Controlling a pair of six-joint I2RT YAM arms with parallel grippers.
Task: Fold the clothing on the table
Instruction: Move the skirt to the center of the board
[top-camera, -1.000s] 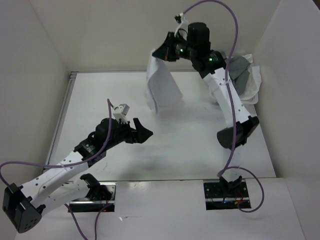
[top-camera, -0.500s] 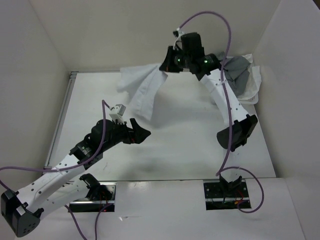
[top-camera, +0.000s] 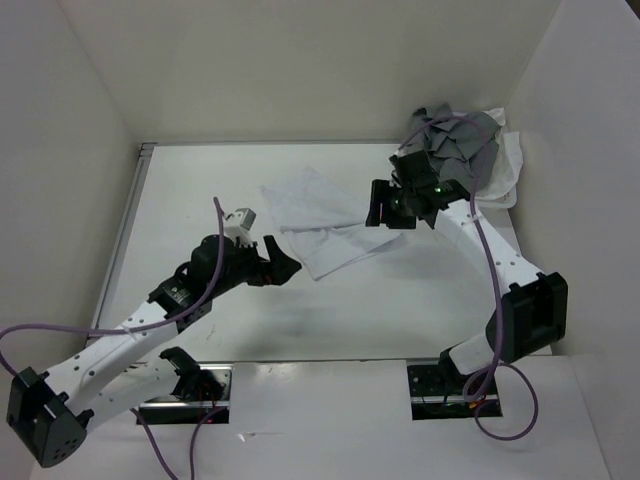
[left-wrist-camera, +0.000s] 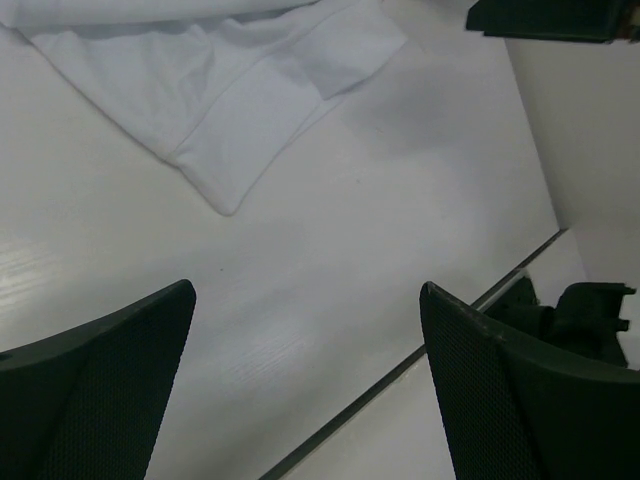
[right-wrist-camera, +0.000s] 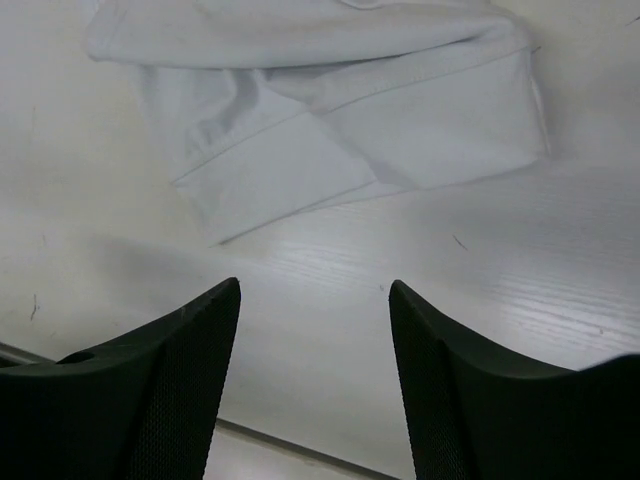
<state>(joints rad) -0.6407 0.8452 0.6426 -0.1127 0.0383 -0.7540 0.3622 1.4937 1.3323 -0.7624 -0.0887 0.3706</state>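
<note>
A second ago the right hand was high at the back of the desk with the white garment dangling from it. Now the arm has swung down and nearer, and the cloth lies dropped on the desk, a rumpled, partly doubled heap around the middle, toward the far side. The right hand hovers just beside its right edge. Its fingers are parted with nothing between them; its wrist view shows only bare desk in the gap and the garment's hemmed edge beyond. The left hand is spread wide and empty too, hanging near the cloth's near corner without touching it, and it has barely shifted. The grey garment sits piled at the far right, apart from the work.

To my eye this is the laying-out step — the garment is down but not flat, with one hemmed flap turned over another, so no proper fold has begun. The next move likely calls for each hand to take a corner or hem and draw the cloth out smooth. Fabric this thin would want a low, shallow pinch — otherwise the fingers may slide over it or gather two layers at once.
</note>
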